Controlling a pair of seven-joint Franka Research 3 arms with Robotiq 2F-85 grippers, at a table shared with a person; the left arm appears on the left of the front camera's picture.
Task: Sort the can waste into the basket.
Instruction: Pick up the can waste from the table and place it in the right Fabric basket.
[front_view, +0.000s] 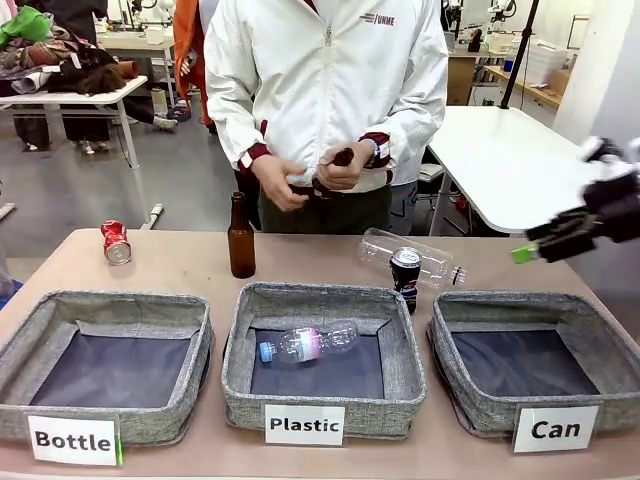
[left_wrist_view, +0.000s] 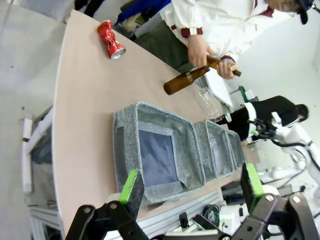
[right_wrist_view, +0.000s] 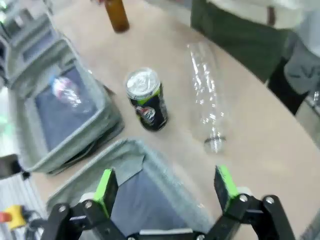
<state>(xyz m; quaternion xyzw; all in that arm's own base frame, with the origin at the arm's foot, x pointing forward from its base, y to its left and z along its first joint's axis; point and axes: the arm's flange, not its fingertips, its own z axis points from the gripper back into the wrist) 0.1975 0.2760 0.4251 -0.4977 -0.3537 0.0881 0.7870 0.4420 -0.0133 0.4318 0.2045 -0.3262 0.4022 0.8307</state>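
Observation:
A crushed red can (front_view: 117, 242) (left_wrist_view: 111, 40) lies at the table's far left. Behind the gap between the middle and right baskets, a dark can with a silver top (front_view: 405, 272) (right_wrist_view: 147, 100) stands upright. At the near right sits the grey basket labelled "Can" (front_view: 530, 305) (right_wrist_view: 135, 150), with nothing in it. My right gripper (front_view: 530, 250) (right_wrist_view: 166, 184) hovers open above that basket's far right corner, short of the dark can. Over the near left table edge my left gripper (left_wrist_view: 191, 182) is open, holding nothing.
A clear plastic bottle (front_view: 415, 255) (right_wrist_view: 205, 95) lies just behind the dark can. A brown bottle (front_view: 241, 238) stands mid-table. The person's hands hold another brown bottle (left_wrist_view: 187, 80). The "Plastic" basket (front_view: 325, 300) holds a plastic bottle (front_view: 305, 343). The "Bottle" basket (front_view: 110, 305) holds nothing.

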